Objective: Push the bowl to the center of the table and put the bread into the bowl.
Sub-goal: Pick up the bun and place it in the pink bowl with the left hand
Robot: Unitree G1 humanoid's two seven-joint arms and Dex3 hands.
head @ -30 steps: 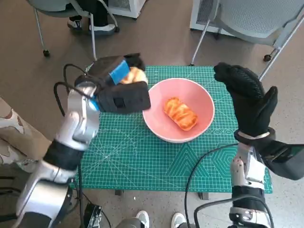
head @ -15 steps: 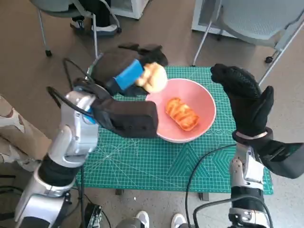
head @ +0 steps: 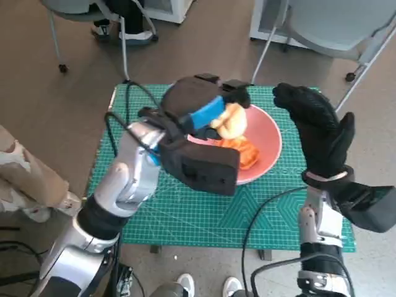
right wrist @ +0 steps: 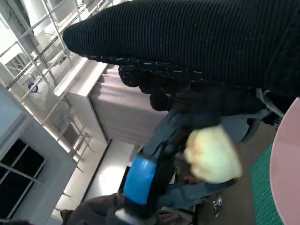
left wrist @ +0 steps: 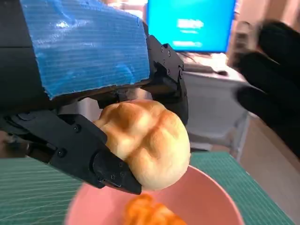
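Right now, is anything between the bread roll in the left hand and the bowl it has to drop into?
Nothing visible blocks it. The left hand holds the bread roll above the pink bowl, where an orange pastry already lies. The right hand is raised beside the bowl.

Small table (head: 185,244), green cutting mat (head: 204,210) covering top; pink bowl (head: 269,151) on mat.
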